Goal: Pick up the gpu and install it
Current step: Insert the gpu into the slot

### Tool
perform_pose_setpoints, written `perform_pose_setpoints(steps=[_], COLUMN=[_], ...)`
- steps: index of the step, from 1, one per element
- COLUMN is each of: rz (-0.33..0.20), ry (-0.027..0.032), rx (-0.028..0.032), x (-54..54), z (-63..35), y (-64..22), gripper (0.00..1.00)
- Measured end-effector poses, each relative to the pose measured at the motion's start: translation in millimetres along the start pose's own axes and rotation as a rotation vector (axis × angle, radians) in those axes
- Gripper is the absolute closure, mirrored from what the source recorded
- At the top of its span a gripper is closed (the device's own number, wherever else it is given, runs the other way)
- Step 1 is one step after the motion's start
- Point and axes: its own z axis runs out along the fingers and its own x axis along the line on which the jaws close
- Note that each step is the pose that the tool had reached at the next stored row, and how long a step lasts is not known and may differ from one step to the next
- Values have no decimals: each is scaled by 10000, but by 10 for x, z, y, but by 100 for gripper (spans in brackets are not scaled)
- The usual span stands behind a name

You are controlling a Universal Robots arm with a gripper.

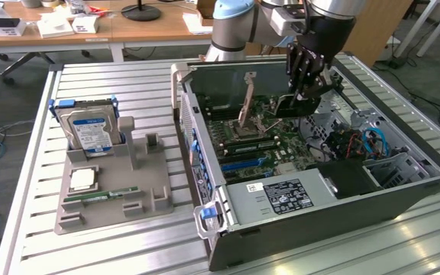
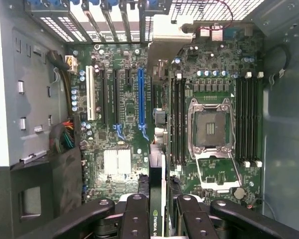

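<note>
The gpu [image 1: 295,106] is a thin dark card hanging on edge above the motherboard [image 1: 266,146] inside the open computer case [image 1: 357,200]. My gripper [image 1: 309,86] reaches down into the case and is shut on the card's upper edge. In the wrist view the gpu [image 2: 158,159] shows edge-on between my black fingers [image 2: 134,214]. Its silver bracket [image 2: 165,42] points toward the case's slotted rear wall. The card hovers between the long blue slot [image 2: 141,97] and the memory slots [image 2: 178,119], apart from the board.
The CPU socket [image 2: 209,129] stands with its lid lifted. Outside the case, a grey holder [image 1: 113,200] carries a hard drive [image 1: 90,129], a processor chip [image 1: 82,179] and a green memory stick [image 1: 101,196]. The power supply [image 1: 281,197] fills the case's near corner.
</note>
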Motion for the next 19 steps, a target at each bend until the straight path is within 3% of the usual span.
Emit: perform_pose_setpoints(steps=[3,5,10,19], rz=[1,2,0,0], ry=[-13,-74,-77,-74], rx=[0,10,10,9], x=[0,1,0,4], z=[1,1,9,133], y=[1,3,3,3], gripper=[74,74,74,74])
